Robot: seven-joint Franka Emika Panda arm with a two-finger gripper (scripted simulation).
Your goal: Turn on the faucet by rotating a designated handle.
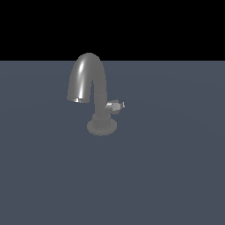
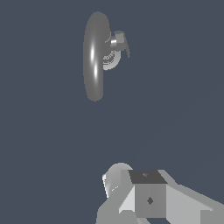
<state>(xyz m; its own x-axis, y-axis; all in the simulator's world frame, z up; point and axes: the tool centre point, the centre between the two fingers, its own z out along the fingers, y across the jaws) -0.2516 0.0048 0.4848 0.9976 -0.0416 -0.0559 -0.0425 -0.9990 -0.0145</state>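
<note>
The faucet (image 1: 93, 83) stands upright on a flat slate-blue surface (image 1: 176, 176), a little toward the exterior view's left of the middle, under a black band of background. It is dark grey, glossy metal: a thick gooseneck spout (image 1: 85, 72) arches up from the stem and curves down toward the exterior view's left, its open mouth hanging above the surface, and a round ringed base (image 1: 102, 126) sits flat at the foot. The handle (image 1: 115, 105), a short grey knob with a lighter, silvery flat tip, juts sideways from the stem just above the base, pointing to the exterior view's right, away from the spout's mouth. In the wrist view the faucet (image 2: 95, 54) is seen from above, the arch foreshortened into a long oval with bright streaks of reflection, the handle (image 2: 119, 41) sticking out beside it and part of the base ring showing beneath. The gripper (image 2: 146, 197) shows only as pale grey blocky housing in that view, well apart from the faucet and touching nothing; its fingers are not visible, so whether the claw is wide or narrow cannot be told. The arm does not appear in the exterior view.
</note>
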